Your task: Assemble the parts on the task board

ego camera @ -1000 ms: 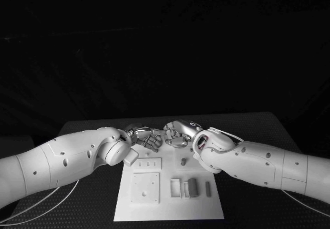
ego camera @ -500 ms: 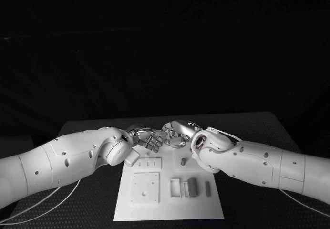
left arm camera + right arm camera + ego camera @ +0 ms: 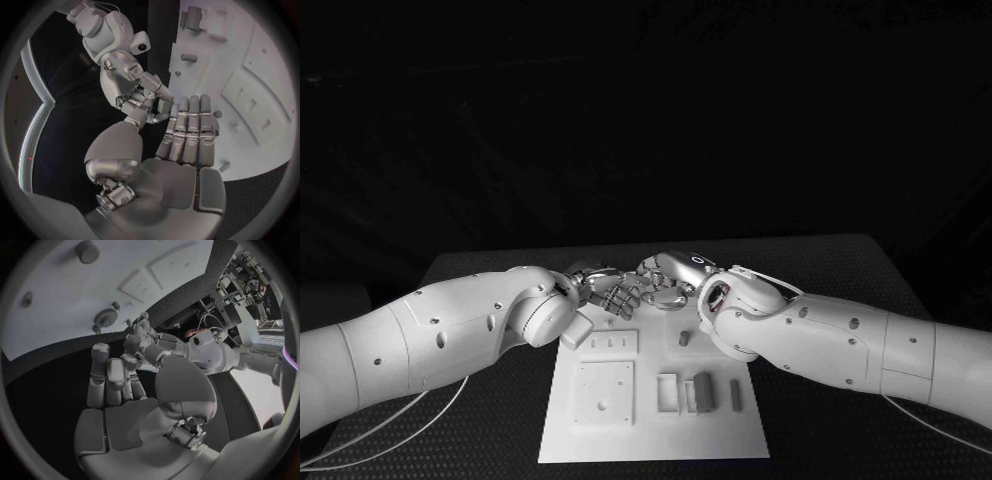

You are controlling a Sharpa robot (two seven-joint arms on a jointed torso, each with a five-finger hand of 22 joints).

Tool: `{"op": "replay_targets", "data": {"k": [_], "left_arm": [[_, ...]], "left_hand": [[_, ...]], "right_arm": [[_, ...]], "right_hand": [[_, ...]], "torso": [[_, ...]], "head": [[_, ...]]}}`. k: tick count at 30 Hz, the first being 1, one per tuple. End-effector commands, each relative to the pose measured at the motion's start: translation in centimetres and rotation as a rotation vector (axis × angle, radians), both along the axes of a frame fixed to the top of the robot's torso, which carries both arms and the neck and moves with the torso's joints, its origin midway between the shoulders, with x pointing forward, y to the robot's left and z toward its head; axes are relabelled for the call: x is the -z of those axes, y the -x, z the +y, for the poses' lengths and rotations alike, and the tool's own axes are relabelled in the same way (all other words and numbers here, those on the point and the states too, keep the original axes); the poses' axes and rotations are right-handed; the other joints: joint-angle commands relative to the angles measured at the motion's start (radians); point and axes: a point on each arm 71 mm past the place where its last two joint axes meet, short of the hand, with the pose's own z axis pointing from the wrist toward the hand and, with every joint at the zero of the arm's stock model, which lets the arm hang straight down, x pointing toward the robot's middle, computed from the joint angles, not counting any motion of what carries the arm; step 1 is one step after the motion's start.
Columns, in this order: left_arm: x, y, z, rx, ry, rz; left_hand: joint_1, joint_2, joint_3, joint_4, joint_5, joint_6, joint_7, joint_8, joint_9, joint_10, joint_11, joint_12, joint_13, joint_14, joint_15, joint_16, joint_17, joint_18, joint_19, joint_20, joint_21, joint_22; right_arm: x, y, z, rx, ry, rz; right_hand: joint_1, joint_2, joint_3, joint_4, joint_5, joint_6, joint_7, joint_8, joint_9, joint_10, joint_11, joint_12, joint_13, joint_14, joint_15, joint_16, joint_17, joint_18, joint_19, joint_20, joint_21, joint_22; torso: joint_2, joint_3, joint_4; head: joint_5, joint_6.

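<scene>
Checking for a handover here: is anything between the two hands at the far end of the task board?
A small grey part is visible there, in the right hand's fingers. In the left wrist view, the left hand and right hand have fingertips meeting over the task board's edge.

No text, label, brand, number or sign can be read anywhere in these pictures (the marks on the white surfaces are holes and recesses, not writing).
</scene>
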Motion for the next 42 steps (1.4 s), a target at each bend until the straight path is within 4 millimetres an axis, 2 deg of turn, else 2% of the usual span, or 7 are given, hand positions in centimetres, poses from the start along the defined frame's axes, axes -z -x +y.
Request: {"op": "replay_targets", "data": {"k": [1,12,17,20,28,36,42], "left_arm": [[-0.19,0.12,-0.54,0.030,0.018,0.000],[-0.20,0.18,-0.83,0.044,0.022,0.003],[-0.18,0.29,-1.06,0.057,0.024,0.008],[-0.17,0.26,-0.99,0.055,0.021,0.007],[-0.23,0.14,-0.97,0.047,0.021,-0.006],[-0.28,0.05,-0.91,0.038,0.020,-0.017],[-0.25,0.09,-0.95,0.050,0.013,-0.016]], "left_hand": [[-0.001,0.013,0.000,-0.009,-0.003,0.008,0.001,-0.004,0.000,0.008,0.001,-0.006,0.001,0.008,0.001,-0.006,0.001,0.016,0.006,0.004,-0.006,0.002],[-0.001,0.028,0.000,-0.017,-0.003,0.013,-0.002,-0.004,0.000,0.012,0.000,-0.007,0.002,0.008,0.001,-0.009,0.003,0.016,0.007,0.004,-0.009,0.002],[0.010,0.048,0.003,-0.030,-0.003,0.031,-0.016,0.002,0.002,0.027,-0.009,-0.003,0.005,0.010,0.000,-0.014,0.006,0.015,0.008,0.004,-0.012,0.003],[0.041,0.046,0.039,-0.023,-0.004,0.038,-0.017,0.003,0.001,0.034,-0.011,-0.004,0.006,0.013,0.000,-0.016,0.010,0.014,0.013,0.003,-0.013,0.005],[0.088,0.069,0.107,-0.025,-0.004,0.060,-0.025,0.009,0.003,0.057,-0.019,0.000,0.011,0.033,-0.008,-0.011,0.025,0.012,0.027,-0.002,-0.009,0.014],[0.096,0.091,0.138,-0.024,-0.004,0.083,-0.038,0.018,0.007,0.078,-0.030,0.005,0.017,0.048,-0.017,-0.003,0.042,0.006,0.036,-0.009,-0.006,0.022],[0.087,0.092,0.142,-0.023,-0.004,0.094,-0.040,0.022,0.009,0.089,-0.035,0.009,0.021,0.057,-0.022,0.003,0.053,0.004,0.040,-0.014,-0.004,0.027]], "right_arm": [[0.12,0.12,0.32,-0.019,0.012,0.009],[0.18,0.07,0.48,-0.022,0.014,0.015],[0.23,-0.05,0.37,-0.017,0.015,0.015],[0.25,-0.07,0.34,-0.016,0.015,0.017],[0.27,-0.04,0.37,-0.019,0.017,0.021],[0.31,-0.06,0.33,-0.019,0.020,0.025],[0.33,-0.11,0.26,-0.016,0.021,0.025]], "right_hand": [[0.005,-0.005,0.007,-0.001,0.001,0.209,-0.032,0.005,0.113,-0.020,-0.027,-0.003,-0.001,0.003,-0.007,-0.007,-0.001,0.020,-0.002,-0.006,0.004,0.017],[0.005,-0.005,0.007,-0.001,0.002,0.209,-0.032,0.004,0.114,-0.019,-0.027,-0.004,-0.002,0.003,-0.007,-0.007,-0.001,0.020,-0.002,-0.006,0.004,0.017],[0.005,-0.005,0.007,-0.001,0.002,0.209,-0.032,0.004,0.114,-0.019,-0.027,-0.004,-0.002,0.003,-0.007,-0.008,-0.002,0.020,-0.002,-0.006,0.003,0.017],[0.005,-0.005,0.007,-0.001,0.001,0.210,-0.032,0.003,0.114,-0.019,-0.027,-0.005,-0.002,0.003,-0.007,-0.008,-0.002,0.020,-0.002,-0.006,0.003,0.017],[0.005,-0.005,0.007,-0.001,0.001,0.210,-0.032,0.002,0.115,-0.019,-0.027,-0.005,-0.002,0.002,-0.007,-0.009,-0.004,0.020,-0.002,-0.006,0.003,0.017],[0.005,-0.005,0.007,-0.001,0.001,0.210,-0.032,0.002,0.115,-0.018,-0.027,-0.005,-0.002,0.002,-0.007,-0.009,-0.003,0.020,-0.002,-0.006,0.003,0.017],[0.005,-0.005,0.007,-0.001,0.002,0.211,-0.032,0.001,0.116,-0.018,-0.027,-0.006,-0.002,0.003,-0.007,-0.009,-0.003,0.020,-0.002,-0.006,0.003,0.017]], "torso": [[0.000,0.0001,0.0006],[0.000,0.0001,0.0001],[0.000,0.0001,0.0003],[0.000,0.0001,0.0004],[0.000,0.0003,0.0005],[0.000,0.0008,0.0000],[0.000,0.0004,0.0006]], "head": [[-0.001,-0.001],[-0.001,-0.002],[-0.001,-0.002],[-0.002,-0.003],[-0.001,-0.004],[0.000,-0.005],[-0.001,-0.005]]}}
